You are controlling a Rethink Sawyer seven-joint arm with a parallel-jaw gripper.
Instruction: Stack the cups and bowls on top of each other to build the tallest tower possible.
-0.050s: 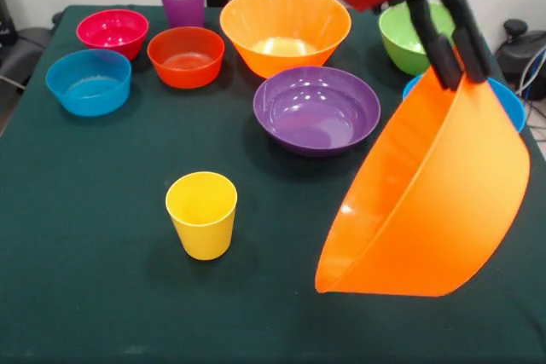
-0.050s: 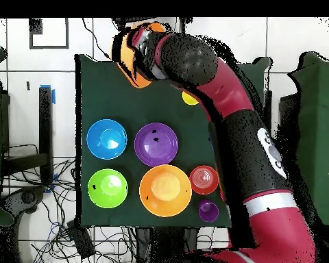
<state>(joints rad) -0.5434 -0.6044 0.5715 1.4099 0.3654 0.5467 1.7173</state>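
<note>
Two big orange bowls here, and one of them is up in the air. The claw (image 1: 455,61) has its black fingers pinched on the rim of the lifted orange bowl (image 1: 435,202), one finger inside and one outside, so that bowl hangs tilted with its mouth turned sideways, clear of the dark green surface (image 1: 85,296). From overhead the red and black arm (image 2: 236,130) stretches right across the surface, with the held bowl showing at its far end.

The other large orange bowl (image 1: 285,30) sits upright on the surface, off to the picture-left of the claw in the front view. The wide purple bowl (image 1: 316,110) sits lower in that view, just beside the hanging bowl's picture-left edge. The green bowl (image 1: 408,40) is right behind the claw, partly hidden by it. A blue bowl (image 1: 510,101) peeks out behind the held bowl, just under the claw.

Well off to the claw's picture-left: another blue bowl (image 1: 89,82), the red-orange bowl (image 1: 186,57) and the pink bowl (image 1: 113,31), all upright. The purple cup (image 1: 182,1) stands behind those, and the yellow cup (image 1: 201,215) stands alone, mouth up, down and picture-left of the claw.
</note>
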